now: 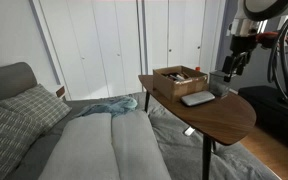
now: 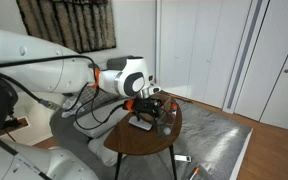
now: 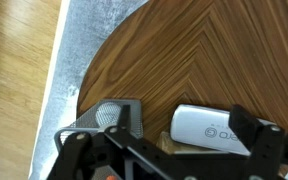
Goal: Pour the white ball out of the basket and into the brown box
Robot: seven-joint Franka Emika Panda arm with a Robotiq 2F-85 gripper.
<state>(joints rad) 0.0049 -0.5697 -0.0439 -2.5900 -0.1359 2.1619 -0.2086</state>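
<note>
- Wood floor [image 3: 19,70]: strip down the left of the wrist view, bare; borders the grey carpet [image 3: 79,40].
- Grey couch [image 1: 104,150]: fills the left of an exterior view, with patterned pillows [image 1: 24,108] and a blue cloth [image 1: 109,107]; its lower part is cut off by the picture edge.
- Table [image 3: 184,50]: dark wood with a herringbone top and a rounded edge. In the wrist view the top is bare above the objects. The edge curves close past the basket, with carpet below it.
- Basket [image 3: 109,117]: grey wire mesh, standing on the table near the rounded edge and just beside the flat pale device. Its lower half is hidden by the gripper's dark linkage, and a round pale ball can be seen inside.
- Gripper [image 3: 164,158]: enters from the bottom of the wrist view with jaws set wide. One finger [image 3: 74,150] is at the basket, the other over the device. Nothing is seen clamped.
- Brown box [image 1: 179,78]: low and wide, on the table's half nearer the couch, apart from the basket. The small items inside are too small to identify.
- Flat pale device [image 3: 209,125]: lying on the table beside box and basket; carries a dark round mark too blurred to read. Its right end is covered by a finger.
- Robot arm [image 2: 44,65]: white, reaching to the table in both exterior views, with cables trailing; cropped at the picture edge.
- White closet doors [image 2: 274,60]: behind the table, shut.
</note>
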